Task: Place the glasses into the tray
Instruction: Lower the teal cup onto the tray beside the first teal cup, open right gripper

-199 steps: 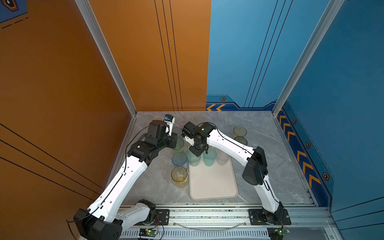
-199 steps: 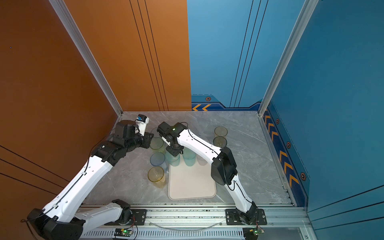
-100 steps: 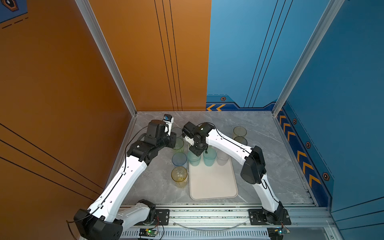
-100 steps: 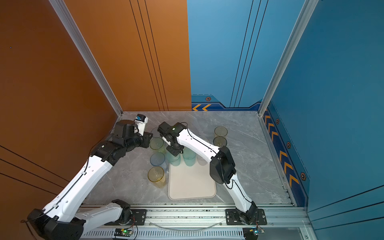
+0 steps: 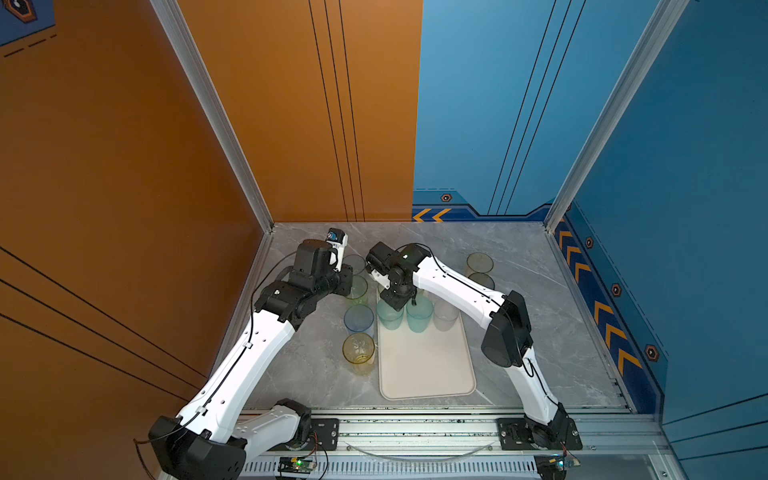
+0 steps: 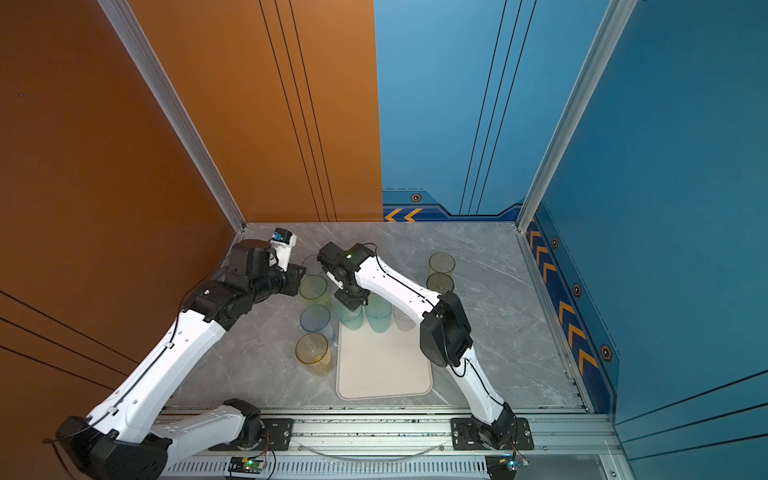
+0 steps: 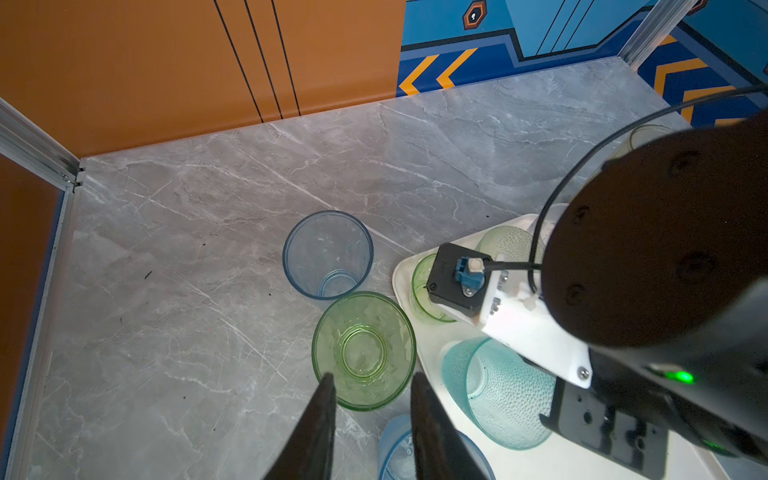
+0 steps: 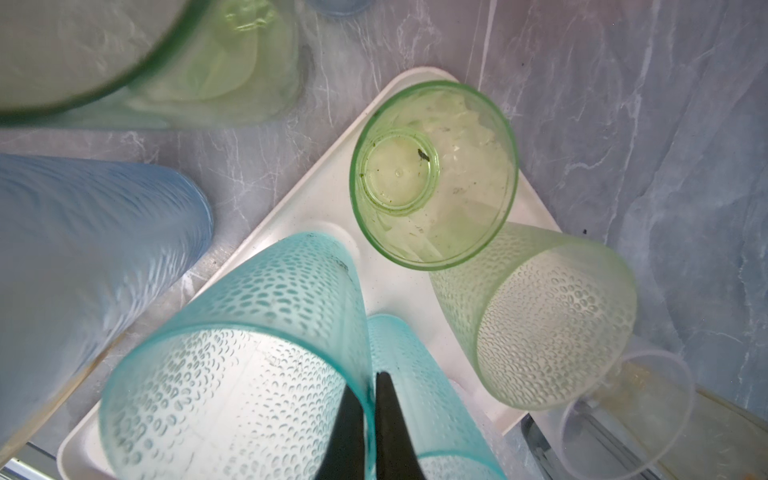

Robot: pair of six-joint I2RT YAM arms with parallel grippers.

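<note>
Grey marble tabletop (image 5: 519, 332) sits between orange and blue walls (image 5: 291, 104). On it the tray (image 5: 424, 365) lies flat, its long axis running straight away from the rail (image 5: 415, 432) that carries my arms.

Both top views give me what the wrist cameras miss. A yellow glass (image 5: 358, 349) and a blue glass (image 5: 358, 319) stand just off the tray's left edge. A frosted glass (image 5: 445, 318) stands on its far end, and two olive glasses (image 5: 479, 262) stand well beyond its far right corner.

The right arm (image 5: 457, 286) covers the tray's far edge up there. The right wrist camera fills that in: a small green glass (image 8: 432, 174) and a dimpled green glass (image 8: 540, 324) stand on that end. It also shows my right gripper (image 8: 365, 384) pinched tight on the wall of a teal glass (image 8: 232, 374) on the tray, with a second teal glass (image 8: 419, 374) just beside it.

The left wrist camera shows my left gripper (image 7: 372, 378) partly open. It hovers well above the rim of a green glass (image 7: 363, 351) beside the tray's far left corner and clamps nothing I can see.

Every glass stands upright, mouth up, long axis vertical.
</note>
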